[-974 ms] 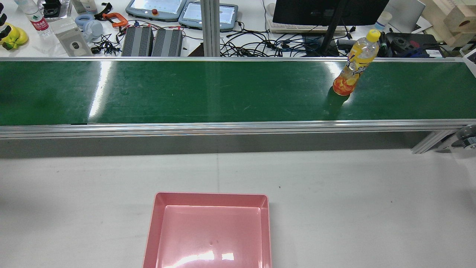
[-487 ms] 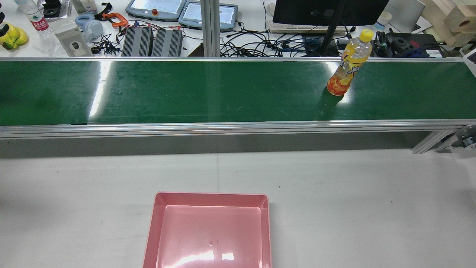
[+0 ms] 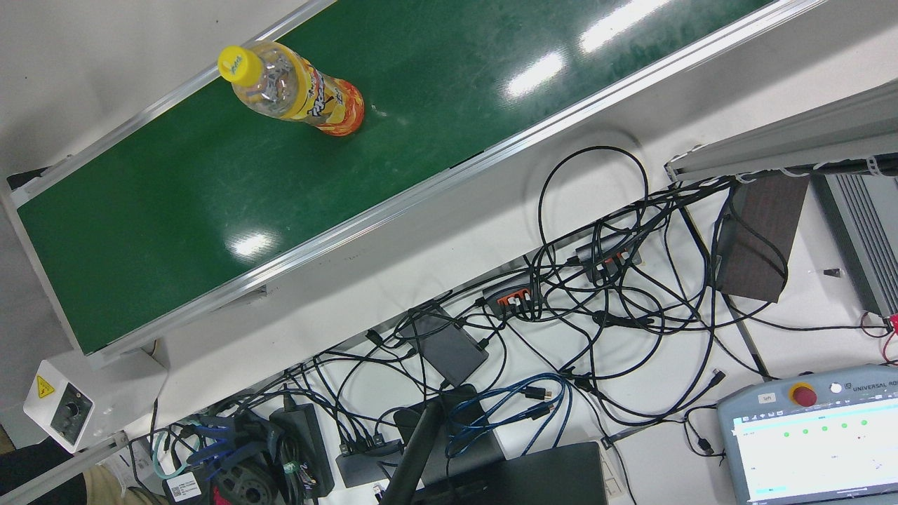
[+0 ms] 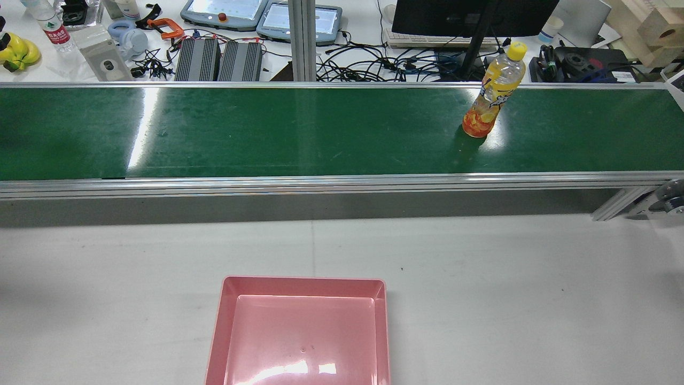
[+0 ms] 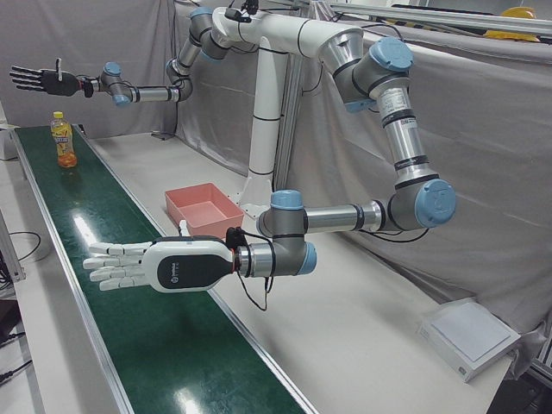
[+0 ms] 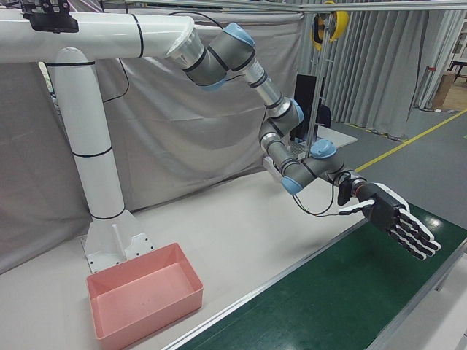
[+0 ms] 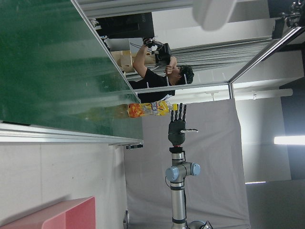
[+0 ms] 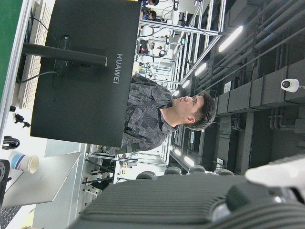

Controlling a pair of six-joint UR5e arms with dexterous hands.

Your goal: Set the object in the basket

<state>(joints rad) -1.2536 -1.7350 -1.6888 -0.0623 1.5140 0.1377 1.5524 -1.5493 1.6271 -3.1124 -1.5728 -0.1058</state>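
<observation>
Green conveyor belt (image 4: 267, 133) runs the full width of the rear view, w/ a white tabletop (image 4: 507, 299) on its robot side.

1. Task object: 1 bottle (image 4: 492, 91), yellow cap, yellow/orange label. It stands upright on the belt, toward the belt's right end in the rear view and approx. mid-width between the 2 aluminium side rails. Front view shows the same bottle (image 3: 295, 91) clear of both rails. Nothing touches it.

2. Pink basket (image 4: 302, 279): sits on the tabletop at the edge nearest the robot, well apart from the belt and from the bottle. Its near side is cut off by the frame.

3. Left hand (image 5: 151, 266): white shell, held flat above the belt toward the end opposite the bottle. Fingers straight and apart, holding nothing.

4. Right hand (image 5: 39, 79): held in the air near the bottle's end of the belt, no contact. Left hand view shows this hand (image 6: 394, 219) w/ fingers spread, holding nothing.

5. Desk beyond the belt's far rail: monitor (image 4: 470, 16), 2 teach pendants (image 4: 262, 16), loose cables.
</observation>
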